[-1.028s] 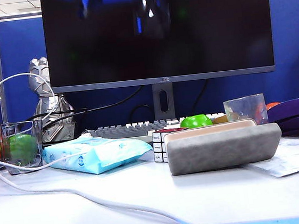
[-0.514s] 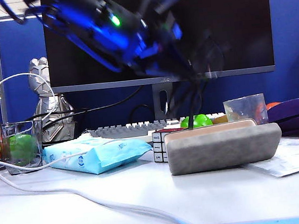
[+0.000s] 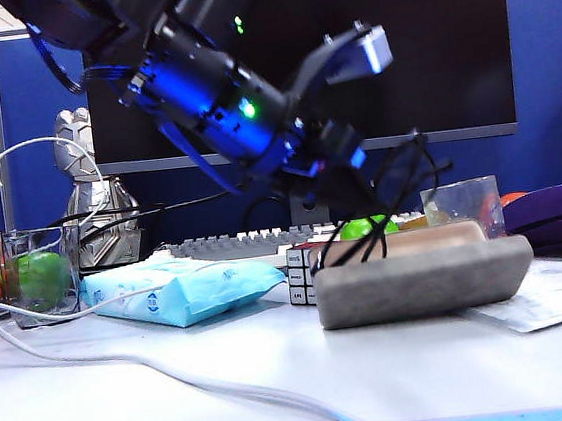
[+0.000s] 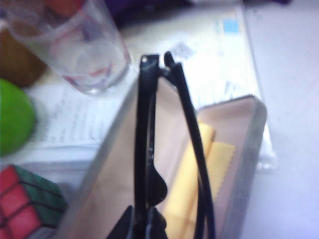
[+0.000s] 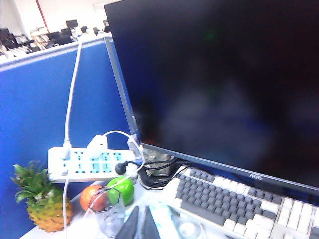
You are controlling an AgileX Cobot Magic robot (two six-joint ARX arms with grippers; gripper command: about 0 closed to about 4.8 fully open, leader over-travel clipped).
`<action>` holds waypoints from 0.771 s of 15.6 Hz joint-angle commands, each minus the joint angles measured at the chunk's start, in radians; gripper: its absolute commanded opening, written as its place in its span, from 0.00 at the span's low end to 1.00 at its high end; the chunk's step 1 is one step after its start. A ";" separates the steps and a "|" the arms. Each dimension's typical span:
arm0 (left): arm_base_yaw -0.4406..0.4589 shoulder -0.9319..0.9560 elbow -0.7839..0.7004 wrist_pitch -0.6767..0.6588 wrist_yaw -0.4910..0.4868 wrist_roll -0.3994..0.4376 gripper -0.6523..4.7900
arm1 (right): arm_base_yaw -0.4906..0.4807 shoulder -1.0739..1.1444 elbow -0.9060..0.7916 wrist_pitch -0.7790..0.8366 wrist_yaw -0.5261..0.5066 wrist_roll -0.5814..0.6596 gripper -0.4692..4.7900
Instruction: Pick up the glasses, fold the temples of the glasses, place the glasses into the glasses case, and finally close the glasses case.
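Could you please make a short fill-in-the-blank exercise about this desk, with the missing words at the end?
1. The left claw holds the glasses above the open ____.
2. Inside the glasses case lies a ____ cloth.
3. The pale blue tissue pack lies on the ____ of the case in the front camera's view.
4. The right claw points toward the ____ and holds nothing.

Missing words: glasses case; yellow; left; keyboard

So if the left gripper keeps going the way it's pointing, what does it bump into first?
Probably the inside of the open glasses case. The left gripper, shut on the glasses, points down into it; the yellow cloth lies there too. Depth is hard to judge.
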 commanded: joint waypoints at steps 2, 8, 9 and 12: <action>-0.068 -0.003 0.003 -0.007 -0.084 0.007 0.11 | 0.001 -0.003 0.003 0.011 -0.001 -0.030 0.08; -0.138 0.014 0.003 -0.051 -0.297 0.071 0.11 | 0.001 -0.005 0.003 0.016 -0.011 -0.029 0.08; -0.138 0.014 0.003 -0.058 -0.300 0.088 0.11 | 0.001 -0.005 0.003 0.019 -0.021 -0.029 0.08; -0.153 0.016 0.003 -0.068 -0.305 0.138 0.11 | 0.001 -0.005 0.003 0.041 -0.021 -0.029 0.08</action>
